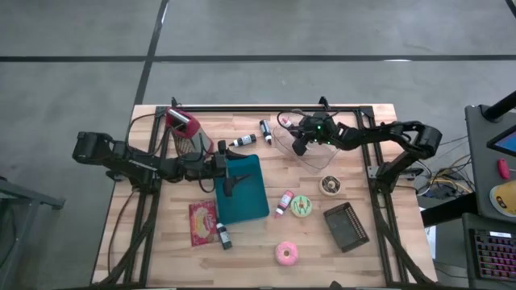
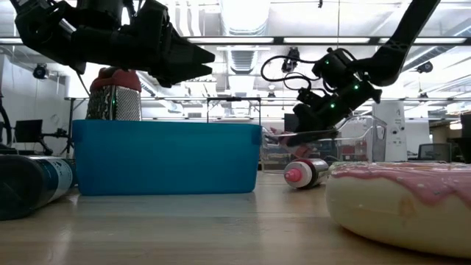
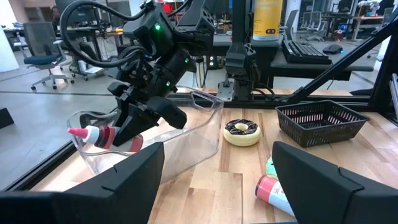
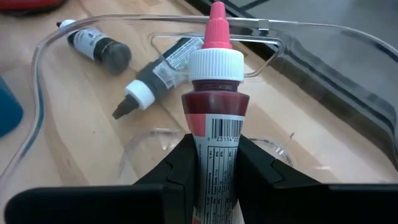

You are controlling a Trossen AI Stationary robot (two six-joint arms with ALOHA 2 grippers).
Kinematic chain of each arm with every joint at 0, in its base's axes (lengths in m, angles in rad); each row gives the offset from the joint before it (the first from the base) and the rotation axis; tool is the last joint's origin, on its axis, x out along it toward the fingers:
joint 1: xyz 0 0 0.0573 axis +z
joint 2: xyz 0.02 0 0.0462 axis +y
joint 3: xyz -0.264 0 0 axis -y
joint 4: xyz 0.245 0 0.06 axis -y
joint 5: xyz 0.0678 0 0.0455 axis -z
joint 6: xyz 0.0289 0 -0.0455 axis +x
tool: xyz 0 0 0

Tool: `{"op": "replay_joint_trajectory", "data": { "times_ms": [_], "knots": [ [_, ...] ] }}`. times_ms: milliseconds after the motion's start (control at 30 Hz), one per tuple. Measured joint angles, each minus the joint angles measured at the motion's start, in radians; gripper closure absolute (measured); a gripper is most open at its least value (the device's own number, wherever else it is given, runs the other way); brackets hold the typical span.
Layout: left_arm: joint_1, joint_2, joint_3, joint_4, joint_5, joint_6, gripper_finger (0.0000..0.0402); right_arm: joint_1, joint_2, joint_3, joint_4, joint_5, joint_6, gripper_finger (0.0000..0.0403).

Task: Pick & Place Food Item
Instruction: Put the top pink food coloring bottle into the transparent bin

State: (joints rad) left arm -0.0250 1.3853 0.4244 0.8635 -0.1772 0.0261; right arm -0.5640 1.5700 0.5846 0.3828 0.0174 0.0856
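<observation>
Wooden table [image 1: 379, 250], right gripper [image 4: 214, 171] gripping red bottle [image 4: 214, 118]

The right gripper [image 1: 301, 146] holds a squeeze bottle [image 4: 213, 134] over the clear tub [image 1: 314, 150] at the far right. The left gripper [image 1: 232, 176] hangs above the bin [image 1: 246, 190] at centre. Three doughnuts [image 1: 301, 206] [image 1: 286, 253] lie nearer.

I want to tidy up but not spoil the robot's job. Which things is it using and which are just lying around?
In the job:
right hand, shut on the red sauce bottle; clear tub under it.

Just lying about:
pink donut, green donut, chocolate donut, black basket, blue bin, snack packet, dark bottles; left hand waits open above the bin.
</observation>
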Motion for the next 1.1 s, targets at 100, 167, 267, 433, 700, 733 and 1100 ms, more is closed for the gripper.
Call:
{"op": "replay_joint_trajectory", "data": {
  "times_ms": [100, 167, 267, 433, 700, 733, 1100],
  "knots": [
    [0.000, 0.000, 0.000, 0.000, 0.000, 0.000, 0.0096, 0.000, -0.002, 0.006, -0.037, -0.006, -0.002, 0.0331],
    [0.000, 0.000, 0.000, -0.001, 0.000, 0.000, 0.0096, 0.000, -0.002, 0.018, -0.086, -0.011, -0.005, 0.0332],
    [0.000, 0.000, 0.000, -0.002, 0.000, 0.000, 0.0096, 0.000, -0.002, 0.037, -0.155, -0.010, -0.005, 0.0333],
    [0.000, 0.000, 0.000, -0.003, 0.000, 0.000, 0.0097, 0.001, -0.012, 0.060, -0.241, -0.012, -0.003, 0.0333],
    [0.000, 0.000, 0.000, -0.003, 0.000, 0.000, 0.0097, 0.001, -0.022, 0.127, -0.401, -0.035, -0.003, 0.0327],
    [0.000, 0.000, 0.000, -0.004, 0.000, 0.000, 0.0097, 0.001, -0.022, 0.137, -0.423, -0.035, -0.005, 0.0326],
    [0.000, 0.000, 0.000, -0.004, 0.001, 0.000, 0.0097, 0.001, -0.022, 0.258, -0.685, -0.076, -0.064, 0.0322]
  ]
}}
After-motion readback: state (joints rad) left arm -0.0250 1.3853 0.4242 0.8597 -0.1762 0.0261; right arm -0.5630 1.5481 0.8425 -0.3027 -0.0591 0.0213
